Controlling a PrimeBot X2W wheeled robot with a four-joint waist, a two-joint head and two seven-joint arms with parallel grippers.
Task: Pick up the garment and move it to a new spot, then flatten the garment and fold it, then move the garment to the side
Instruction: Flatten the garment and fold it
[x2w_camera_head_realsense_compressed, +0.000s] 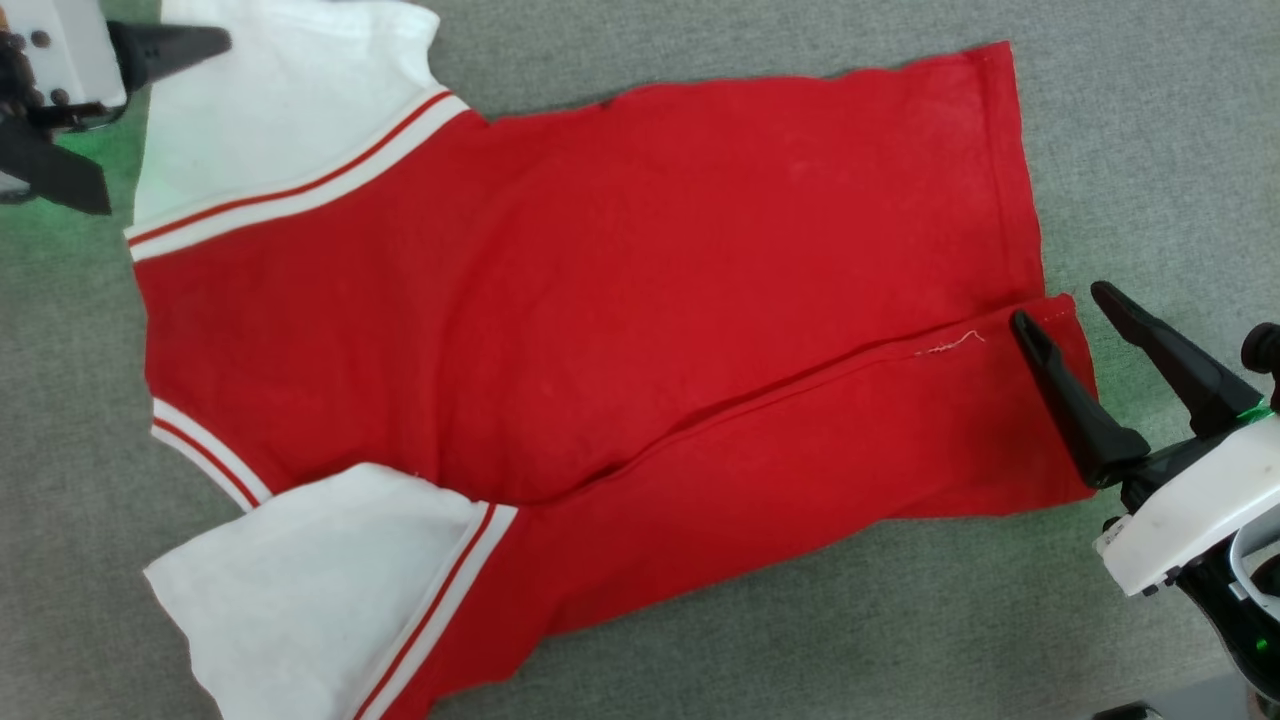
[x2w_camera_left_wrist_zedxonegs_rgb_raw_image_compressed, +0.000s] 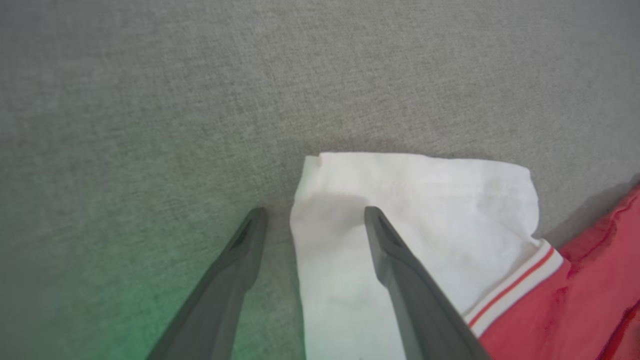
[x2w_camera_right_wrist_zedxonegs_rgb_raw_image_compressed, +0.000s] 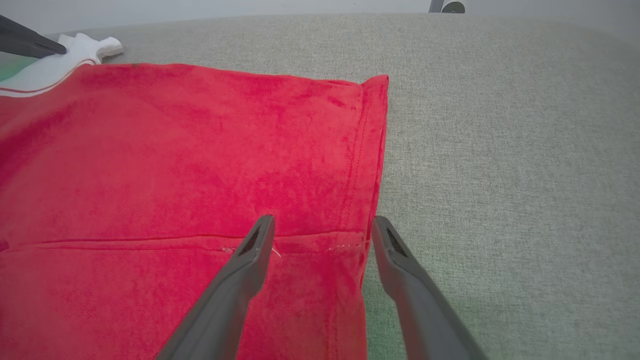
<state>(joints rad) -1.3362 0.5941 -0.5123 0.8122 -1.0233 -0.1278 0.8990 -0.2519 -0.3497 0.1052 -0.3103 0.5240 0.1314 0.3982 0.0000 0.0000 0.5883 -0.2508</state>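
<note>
- Left gripper: jaws spread and empty, straddling the white sleeve edge at 10 o'clock in the head view.
- Right gripper: jaws released, reaching in from 4 o'clock over the hem.
- The garment lies flattened mid-table with one long side folded in. By my judgement, further folds and the move aside remain.

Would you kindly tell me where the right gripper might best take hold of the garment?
Probably the garment by the hem corner of its folded-over flap, coming from the right edge: it lies flat at the border, and the open right gripper straddles that hem.
</note>
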